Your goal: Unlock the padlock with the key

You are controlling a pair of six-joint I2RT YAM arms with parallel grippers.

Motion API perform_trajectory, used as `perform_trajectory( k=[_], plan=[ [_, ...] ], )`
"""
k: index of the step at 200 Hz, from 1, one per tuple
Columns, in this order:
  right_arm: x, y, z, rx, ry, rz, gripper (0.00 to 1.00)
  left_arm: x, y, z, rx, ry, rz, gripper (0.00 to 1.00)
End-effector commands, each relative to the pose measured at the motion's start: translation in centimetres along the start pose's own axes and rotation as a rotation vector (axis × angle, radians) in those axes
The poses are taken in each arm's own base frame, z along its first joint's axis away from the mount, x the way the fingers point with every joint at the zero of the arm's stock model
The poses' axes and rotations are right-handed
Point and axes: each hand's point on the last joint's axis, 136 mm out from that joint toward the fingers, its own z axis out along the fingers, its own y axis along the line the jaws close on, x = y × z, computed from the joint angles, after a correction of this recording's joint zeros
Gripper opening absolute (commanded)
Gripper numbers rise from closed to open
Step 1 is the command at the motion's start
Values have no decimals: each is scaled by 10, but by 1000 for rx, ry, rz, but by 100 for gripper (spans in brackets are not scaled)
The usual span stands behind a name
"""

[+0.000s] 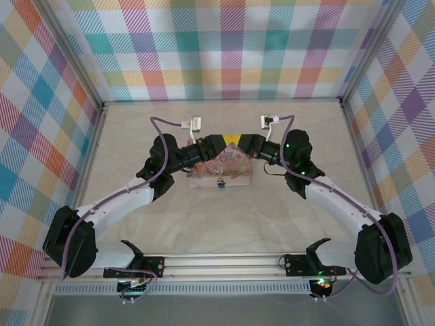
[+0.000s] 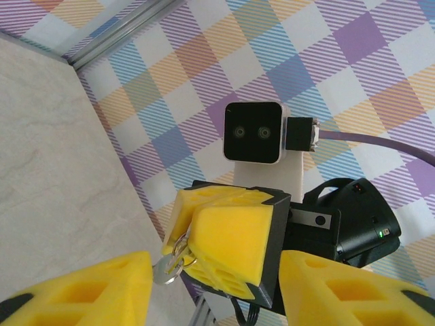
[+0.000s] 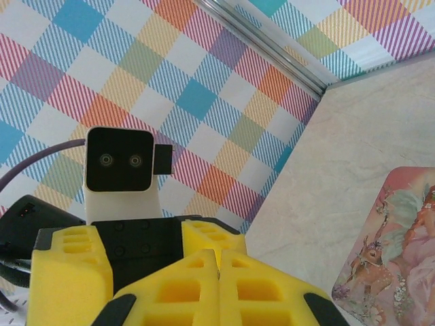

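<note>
The right gripper, fully closed, pinches the key. The left gripper stands half open around it, by a pink tray.

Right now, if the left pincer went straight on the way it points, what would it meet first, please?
Probably the right pincer, which faces it head-on, shut on the key dangling at its tip. The left pincer stands open on either side of that tip, so contact looks near, though depth is unclear.
</note>
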Motion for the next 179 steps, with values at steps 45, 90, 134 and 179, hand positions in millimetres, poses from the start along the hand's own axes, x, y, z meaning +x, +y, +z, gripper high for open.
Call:
perform_trajectory(
  k=[45,90,134,179],
  plan=[
    [1,15,-4,-63,-9,-8,0,-14,-28,1,62,-45,81,42],
    [2,13,-5,-60,-17,-1,0,-14,-28,3,62,-41,87,18],
    [8,10,-7,-48,3,9,0,-15,-30,3,46,-29,103,0],
    [19,-11,-19,78,53,-2,40,-3,-12,0,-93,84,124,0]
  ],
)
